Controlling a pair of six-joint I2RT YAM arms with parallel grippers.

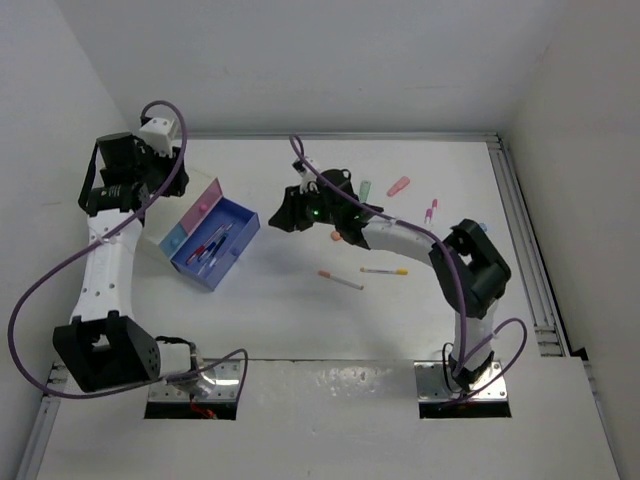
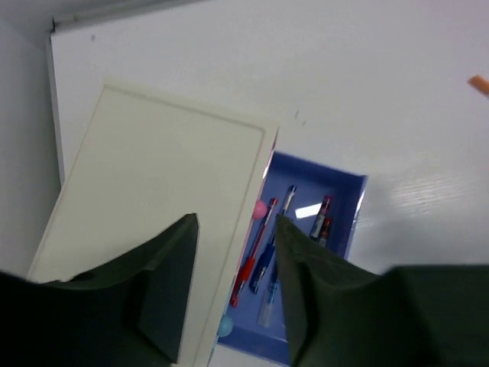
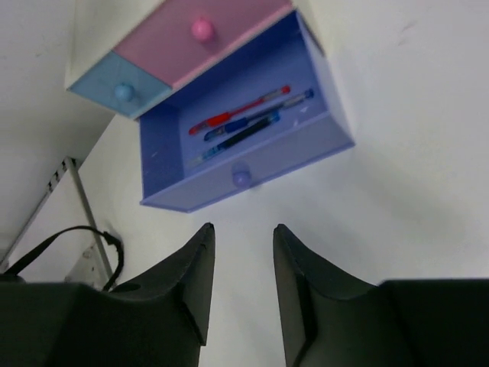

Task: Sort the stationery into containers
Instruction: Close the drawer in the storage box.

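A blue drawer-like box (image 1: 216, 247) stands pulled out of a small white unit, with a pink box (image 1: 206, 204) and a light-blue one (image 1: 172, 239) shut beside it. Red and blue pens (image 3: 243, 122) lie in the blue box (image 3: 229, 183). My left gripper (image 2: 235, 220) is open and empty above the unit's white top (image 2: 164, 164). My right gripper (image 3: 244, 228) is open and empty just in front of the blue box, and shows in the top view (image 1: 280, 216). A white pen (image 1: 341, 280) and a yellow pen (image 1: 384, 270) lie on the table.
An orange piece (image 1: 336, 237), a green piece (image 1: 365, 187), a pink piece (image 1: 398, 185), a small pink pen (image 1: 432, 208) and a light-blue piece (image 1: 481, 227) are scattered on the right half. A rail (image 1: 525, 250) runs along the right edge.
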